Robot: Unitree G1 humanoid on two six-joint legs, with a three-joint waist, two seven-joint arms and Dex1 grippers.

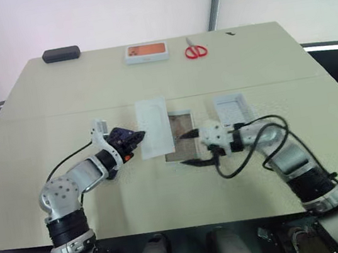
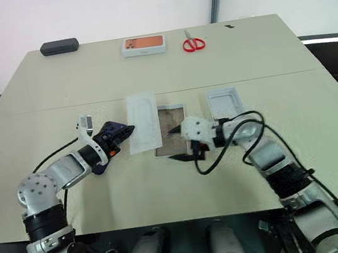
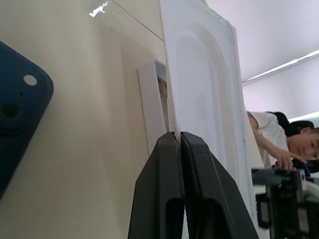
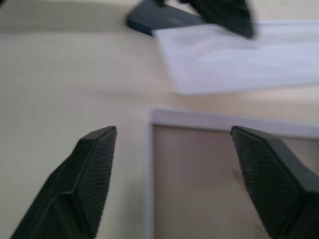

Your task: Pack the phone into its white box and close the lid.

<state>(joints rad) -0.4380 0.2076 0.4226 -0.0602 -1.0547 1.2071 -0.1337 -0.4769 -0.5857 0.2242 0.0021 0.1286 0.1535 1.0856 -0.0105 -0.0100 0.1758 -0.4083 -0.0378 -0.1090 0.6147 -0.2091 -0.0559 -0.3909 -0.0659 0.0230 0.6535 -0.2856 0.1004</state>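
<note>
My left gripper (image 1: 140, 134) is pinched shut on the edge of the flat white insert (image 1: 155, 127), held mid-frame beside the white box (image 1: 179, 137). My right gripper (image 1: 194, 147) gapes wide, empty, over the box. Step: placing the insert. Next I must lay it on the open box. The phone (image 3: 20, 104) lies under my left gripper; its long axis I cannot tell.

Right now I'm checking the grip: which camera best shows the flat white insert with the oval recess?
The left wrist view: the flat white insert is pinched edge-on by the left end effector. Both eye views show its whole outline, small; the right wrist view shows one blurred end.
</note>
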